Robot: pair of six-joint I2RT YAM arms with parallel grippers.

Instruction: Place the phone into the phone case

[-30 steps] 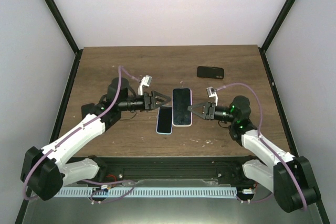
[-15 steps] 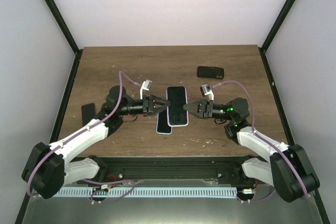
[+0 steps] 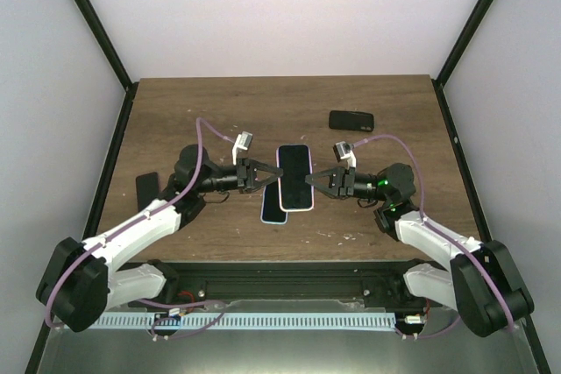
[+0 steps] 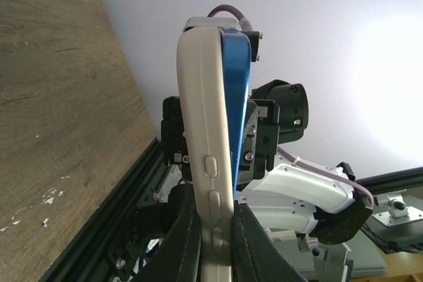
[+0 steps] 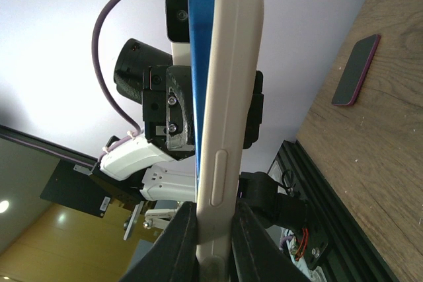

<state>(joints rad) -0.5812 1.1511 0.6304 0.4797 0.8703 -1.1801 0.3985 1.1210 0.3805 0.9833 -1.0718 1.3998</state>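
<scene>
Cream rubbery phone case [image 4: 205, 130], blue slab phone [image 4: 236, 84] pressed flat against it, is held above the brown wooden worktop [image 3: 175, 111], clamped edge-on between left pincer [image 3: 273, 177] and right pincer [image 3: 308, 180].

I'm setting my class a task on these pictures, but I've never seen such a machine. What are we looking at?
Two robot arms are bolted at the near edge of a table. The wide picture comes from a camera above and behind them; the other two come from a camera on each wrist. The left tool and right tool each pinch a long edge of one phone, holding it up off the table. A second phone lies beneath it. A black slab lies at the far right, a maroon slab at the left.
</scene>
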